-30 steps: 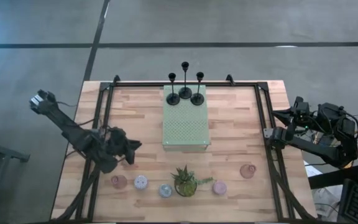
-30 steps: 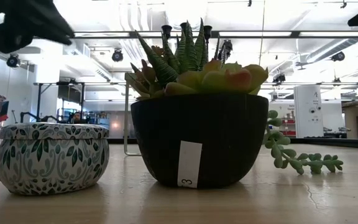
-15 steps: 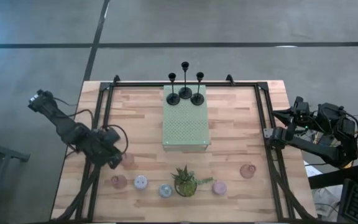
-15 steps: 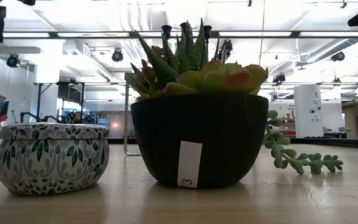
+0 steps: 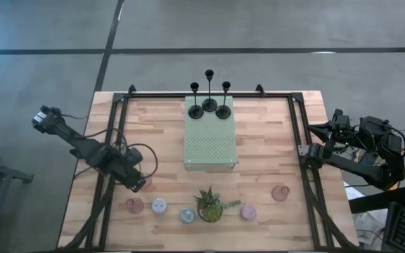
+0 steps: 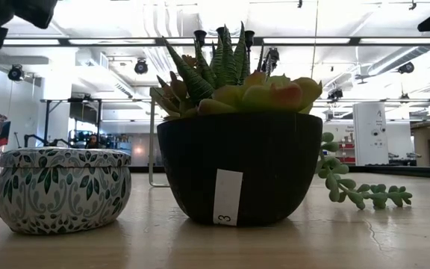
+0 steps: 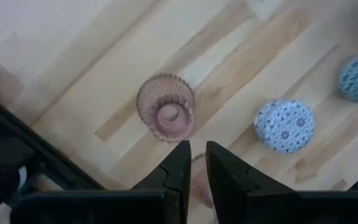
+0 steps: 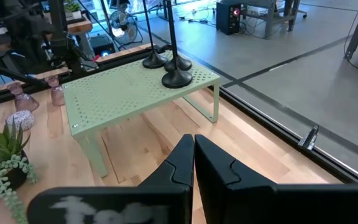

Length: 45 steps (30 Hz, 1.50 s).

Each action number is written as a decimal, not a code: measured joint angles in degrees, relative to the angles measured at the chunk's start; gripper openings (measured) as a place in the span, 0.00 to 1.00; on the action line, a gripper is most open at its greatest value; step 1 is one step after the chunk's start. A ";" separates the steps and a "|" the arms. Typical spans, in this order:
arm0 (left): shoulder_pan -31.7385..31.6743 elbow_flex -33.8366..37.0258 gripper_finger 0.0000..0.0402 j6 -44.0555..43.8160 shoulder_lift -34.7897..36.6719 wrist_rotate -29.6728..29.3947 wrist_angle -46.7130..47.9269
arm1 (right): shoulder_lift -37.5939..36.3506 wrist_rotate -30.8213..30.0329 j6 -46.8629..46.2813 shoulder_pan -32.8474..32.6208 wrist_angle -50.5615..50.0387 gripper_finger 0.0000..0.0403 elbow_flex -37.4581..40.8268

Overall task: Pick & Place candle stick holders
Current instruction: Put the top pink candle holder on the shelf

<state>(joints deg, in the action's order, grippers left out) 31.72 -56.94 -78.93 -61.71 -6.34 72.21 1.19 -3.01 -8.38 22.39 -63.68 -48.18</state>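
Left tool (image 5: 138, 184) — fingers nearly closed — hovers over table's (image 5: 259, 140) left edge beside pink holder (image 7: 166, 116).

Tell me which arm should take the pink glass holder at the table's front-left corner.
Left. The left gripper hangs just beside the pink glass holder, which shows close in its wrist view. The right gripper waits at the table's far right edge.
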 joint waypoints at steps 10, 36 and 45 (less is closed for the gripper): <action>-0.83 0.03 0.15 3.09 -5.15 1.57 -2.24 | 0.00 -0.01 0.00 0.01 0.00 0.02 0.00; -6.92 1.51 0.37 17.50 -20.24 10.05 -3.55 | 0.00 -0.02 0.00 0.01 -0.01 0.02 -0.01; -6.92 2.44 0.19 21.45 -21.48 11.56 -4.75 | 0.00 -0.02 0.00 0.00 0.00 0.02 -0.02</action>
<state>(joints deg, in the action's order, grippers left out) 24.80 -54.50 -57.48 -83.19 5.22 67.46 1.19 -3.03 -8.38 22.39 -63.68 -48.20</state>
